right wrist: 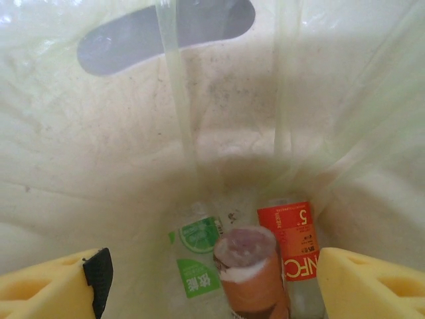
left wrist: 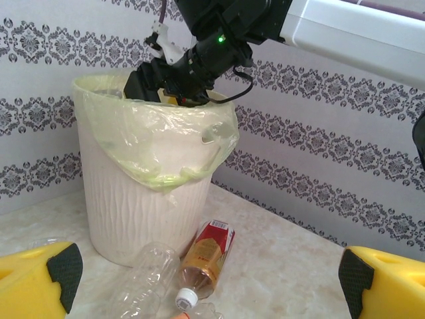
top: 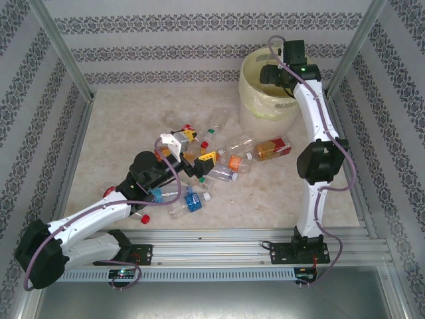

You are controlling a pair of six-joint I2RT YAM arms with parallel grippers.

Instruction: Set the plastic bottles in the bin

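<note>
Top external: right jaws released over the bin, left jaws wide above the heap

From above I see the right arm (top: 312, 159) reaching to the far right corner of the table (top: 113, 133), its wrist hanging over the mouth of the bin (top: 255, 100). On the right wrist view the right jaws stand apart, the yellow right pads (right wrist: 372, 286) out at either edge. An orange-labelled bottle (right wrist: 252, 279) sits between them, base toward me, blurred and touching neither pad, so I call these jaws released. Below it, at the bottom of the bin, lie a green-labelled bottle (right wrist: 196, 256) and a red-labelled bottle (right wrist: 295, 242). A handle slot (right wrist: 166, 30) shows through the liner high on the far wall.

The left jaws are spread fully and grasp nothing. On the left wrist view the left pads (left wrist: 40, 279) frame an amber bottle (left wrist: 206, 256) with a red label and white cap, lying just beside the bin's foot, and a clear bottle (left wrist: 149, 279) right beside it. The other plastic bottles (top: 236, 161) lie heaped mid-table, under and around the left wrist.
</note>
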